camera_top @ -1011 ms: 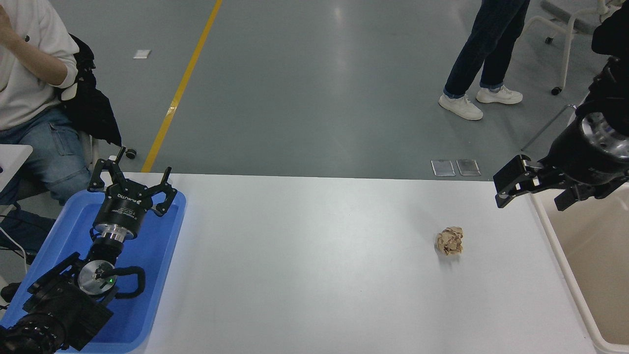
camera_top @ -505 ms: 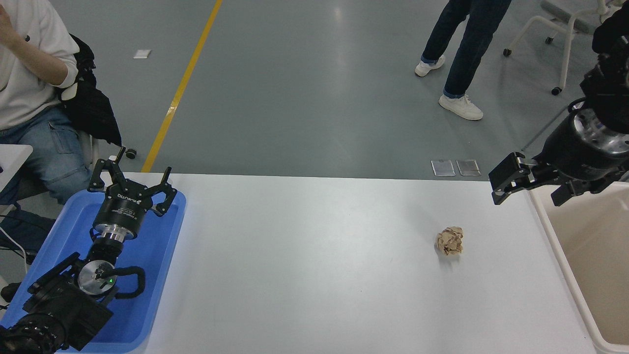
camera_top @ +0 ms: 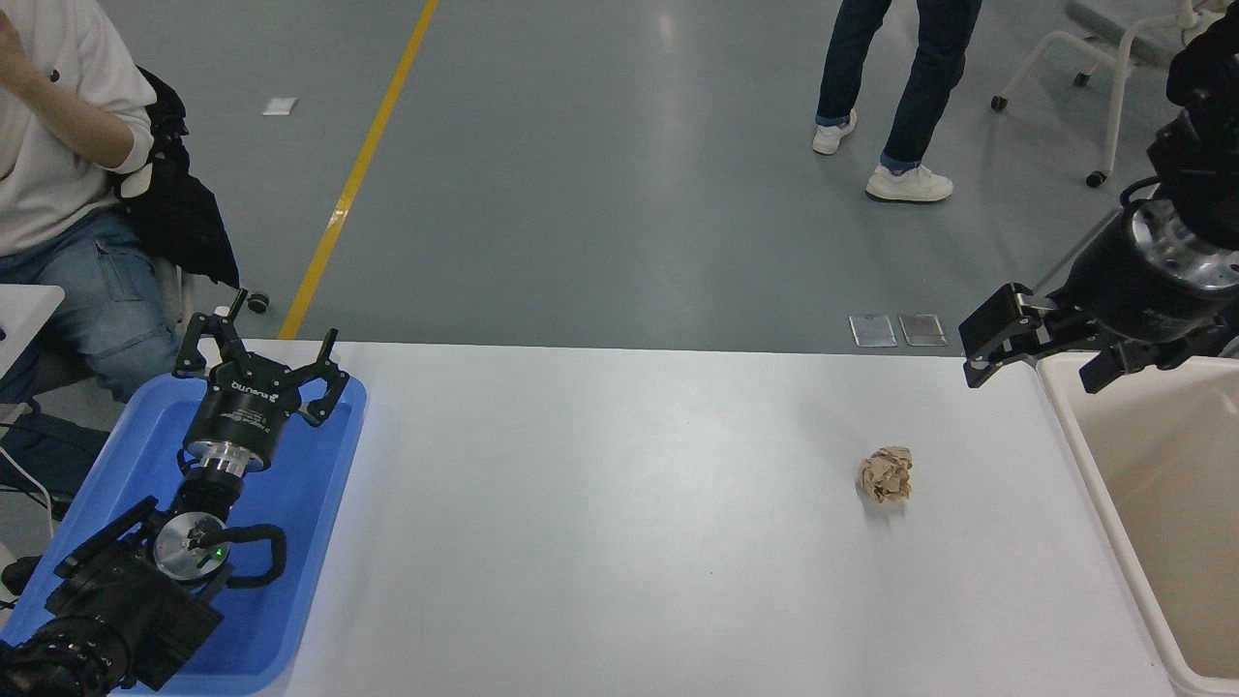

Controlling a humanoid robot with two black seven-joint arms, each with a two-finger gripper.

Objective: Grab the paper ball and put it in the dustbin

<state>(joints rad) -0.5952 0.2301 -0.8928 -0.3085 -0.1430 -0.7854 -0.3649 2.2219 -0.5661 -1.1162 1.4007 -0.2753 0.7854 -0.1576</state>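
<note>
Grey shop floor with a yellow line (camera_top: 358, 174) runs beyond my white tabletop (camera_top: 619, 542), and on that tabletop the paper ball (camera_top: 885, 474) sits alone, a crumpled tan wad resting flat on the bare surface. It lies nearer to me than my right fingers (camera_top: 1041, 353) and off to their left, well apart from them, nothing touching it. Those right fingers hang above the far right corner of the tabletop, spread wide with nothing between them, one black pad (camera_top: 992, 334) pointing left over the tabletop edge and the other (camera_top: 1123, 366) over the far rim of the dustbin (camera_top: 1103, 503). That cream-beige dustbin stands just under and to the near side of my right fingers, hard against the right edge of the tabletop, its inside showing only smooth wall in the part I can see. The paper ball is left of the rim, near it but not touching.

Far across to the left, my left fingers (camera_top: 261, 353) rest splayed open and hold nothing, parked over the far end of the blue tray (camera_top: 310, 542). A seated person (camera_top: 58, 194) is beyond the tray, and a standing person's legs (camera_top: 900, 87) show on the floor far behind my right fingers
</note>
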